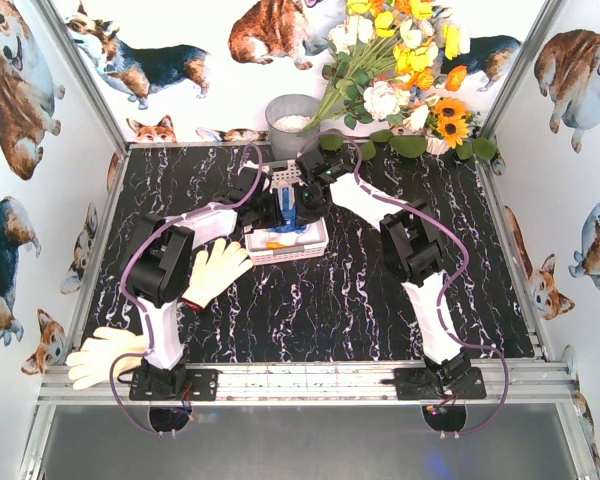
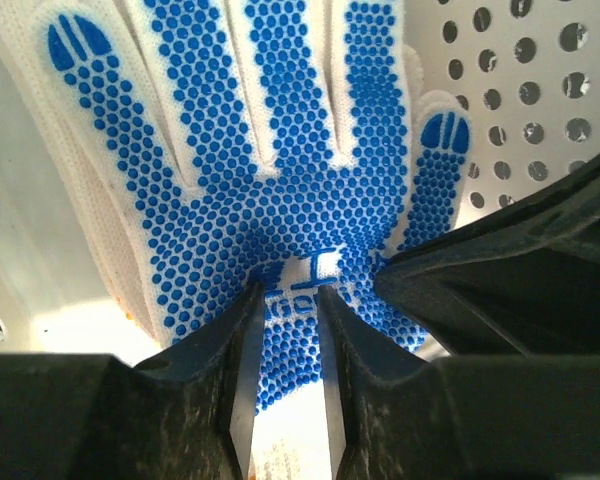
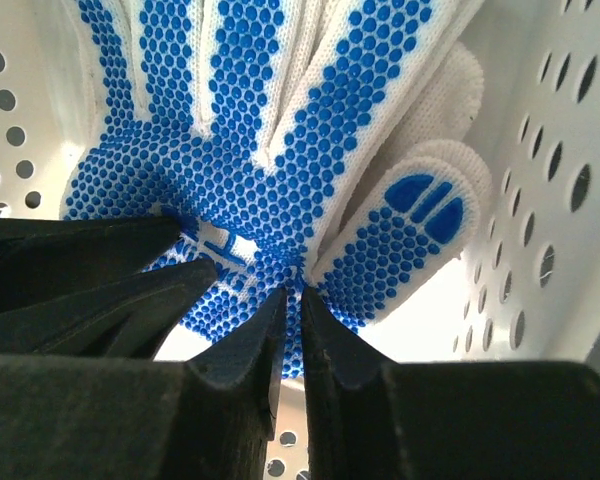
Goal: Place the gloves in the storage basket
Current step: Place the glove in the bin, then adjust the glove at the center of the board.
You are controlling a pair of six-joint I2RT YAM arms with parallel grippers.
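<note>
In the white perforated storage basket (image 1: 320, 246) lies a white glove with a blue-dotted palm (image 1: 289, 216), its fingers pointing toward the back. My right gripper (image 3: 292, 290) (image 1: 306, 200) is shut on a pinch of that glove's palm (image 3: 260, 150). The left gripper (image 2: 290, 290) (image 1: 277, 208) has its jaws a narrow gap apart, and the glove's lower palm (image 2: 280, 150) fills that gap. A second white glove (image 3: 450, 90) lies behind it in the basket. One yellowish glove (image 1: 217, 268) lies on the table left of the basket. Another glove (image 1: 102, 352) rests on the near rail.
A round grey bucket (image 1: 290, 122) stands behind the basket, next to a bunch of flowers (image 1: 400, 70) at the back right. The metal rail (image 1: 310, 378) crosses the near edge. Patterned walls close in the black marbled table (image 1: 360, 300) on three sides.
</note>
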